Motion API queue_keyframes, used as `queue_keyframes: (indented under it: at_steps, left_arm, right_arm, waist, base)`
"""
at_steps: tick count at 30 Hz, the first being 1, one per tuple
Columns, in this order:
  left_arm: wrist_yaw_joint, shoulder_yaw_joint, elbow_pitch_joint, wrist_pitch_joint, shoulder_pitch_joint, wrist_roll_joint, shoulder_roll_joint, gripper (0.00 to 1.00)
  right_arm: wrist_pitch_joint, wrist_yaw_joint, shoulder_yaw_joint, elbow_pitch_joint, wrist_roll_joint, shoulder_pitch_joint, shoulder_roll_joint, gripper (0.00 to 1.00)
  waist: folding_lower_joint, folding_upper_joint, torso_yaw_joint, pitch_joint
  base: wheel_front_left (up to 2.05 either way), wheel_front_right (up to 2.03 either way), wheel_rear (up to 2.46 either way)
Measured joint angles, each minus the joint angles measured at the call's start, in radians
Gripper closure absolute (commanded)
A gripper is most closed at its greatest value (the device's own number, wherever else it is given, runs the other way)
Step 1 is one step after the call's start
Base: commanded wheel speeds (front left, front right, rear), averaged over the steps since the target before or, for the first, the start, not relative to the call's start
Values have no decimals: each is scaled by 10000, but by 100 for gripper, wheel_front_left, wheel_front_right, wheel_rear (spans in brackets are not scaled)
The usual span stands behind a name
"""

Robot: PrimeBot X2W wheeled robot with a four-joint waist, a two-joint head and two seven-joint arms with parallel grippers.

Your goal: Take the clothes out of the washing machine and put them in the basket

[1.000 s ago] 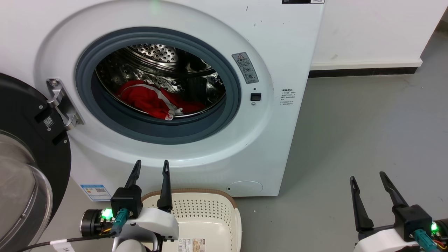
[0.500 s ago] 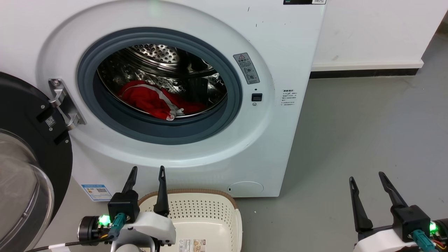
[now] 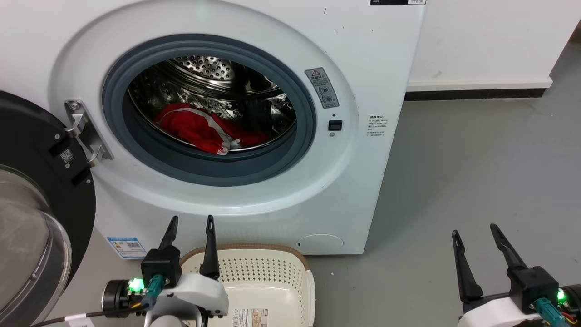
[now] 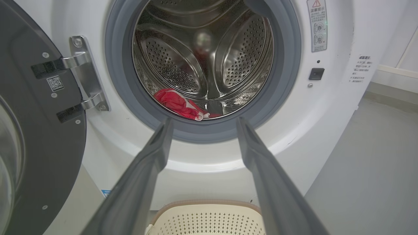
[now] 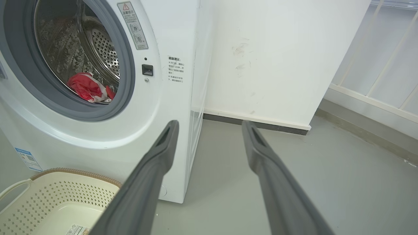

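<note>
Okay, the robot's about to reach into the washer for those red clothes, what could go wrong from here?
1. The clothes lie low in the drum behind the grey seal; the left gripper, jaws open, may catch that lip going in.
2. The open door stands close on that arm's left; a wide swing could hit it.
3. The basket is small, so a trailing garment might land on the floor.

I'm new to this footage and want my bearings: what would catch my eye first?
The bright red clothes lie low in the steel drum of the white washing machine, its door swung open at left. On the floor before it stands the cream basket, the open left gripper close by it, the open right gripper off to its right.
</note>
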Motion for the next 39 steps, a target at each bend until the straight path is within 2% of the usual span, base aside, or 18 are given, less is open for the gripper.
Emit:
queue_keyframes:
  at_steps: [12, 25, 39]
  left_arm:
    - [96, 42, 596, 0, -857, -77, 0, 0]
    - [130, 272, 2313, 0, -3018, -136, 17, 0]
    - [36, 360, 5033, 280, -6410, 117, 1150, 0]
  right_arm:
    - [94, 0, 171, -173, 144, -14, 0, 0]
    - [88, 0, 305, -493, 109, -571, 0, 0]
    - [-309, 0, 683, -322, 326, -1430, -4, 0]
  waist:
    - [0, 0, -77, 347]
    - [0, 0, -375, 1779]
    - [1, 0, -1116, 3701]
  base:
    - [0, 0, 0]
    - [0, 0, 0]
    - [0, 0, 0]
